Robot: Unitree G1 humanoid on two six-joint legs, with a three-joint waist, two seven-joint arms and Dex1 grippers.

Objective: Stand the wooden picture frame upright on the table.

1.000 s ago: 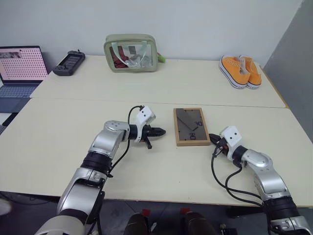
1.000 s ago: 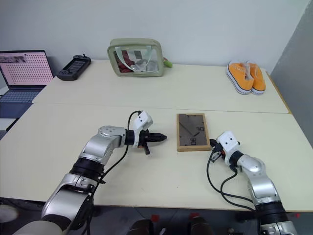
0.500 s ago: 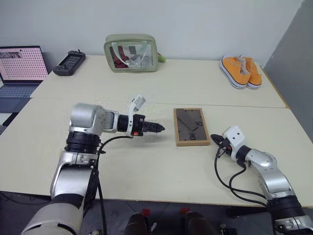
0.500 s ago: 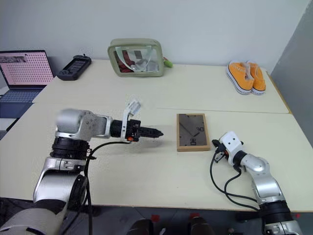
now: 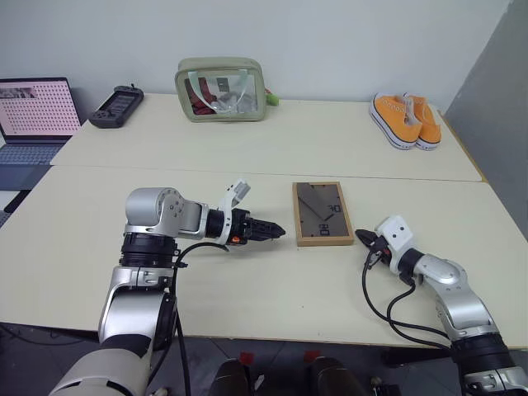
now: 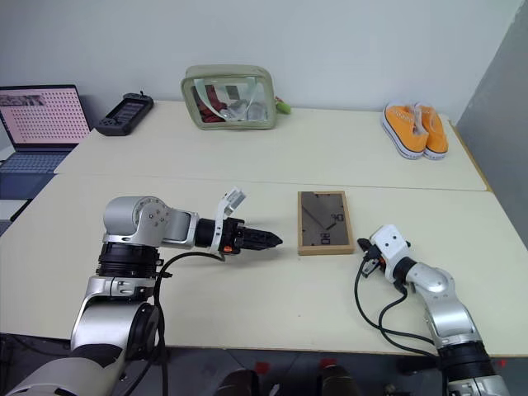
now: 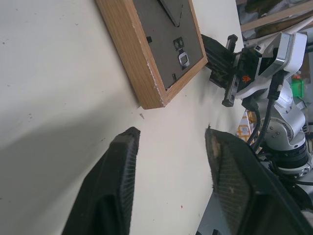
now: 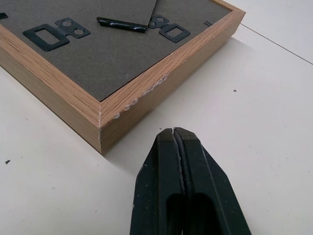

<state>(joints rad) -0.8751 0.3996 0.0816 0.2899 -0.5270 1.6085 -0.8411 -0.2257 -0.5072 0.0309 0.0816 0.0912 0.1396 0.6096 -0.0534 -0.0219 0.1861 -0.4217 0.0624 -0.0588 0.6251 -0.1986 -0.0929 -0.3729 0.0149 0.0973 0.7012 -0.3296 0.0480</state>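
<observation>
Lying flat and face down on the pale worktop (image 5: 272, 297), the wooden picture frame (image 5: 322, 214) shows its dark back panel with the fold-out stand, metal hangers and clips uppermost. It sits right of centre, just on the near side of the seam line. Left of it, the left gripper (image 5: 275, 231) points toward the frame's left edge, its jaws parted with bare worktop between them, holding nothing and apart from the frame. The right gripper (image 5: 364, 238) lies low at the frame's near right corner, jaws pressed together and empty, tips just beside the chipped wooden corner without touching it. At the far edge stand a laptop (image 5: 33, 115), a black handheld controller (image 5: 116, 105), a green pouch (image 5: 221, 89) and orange shoes (image 5: 405, 120)
</observation>
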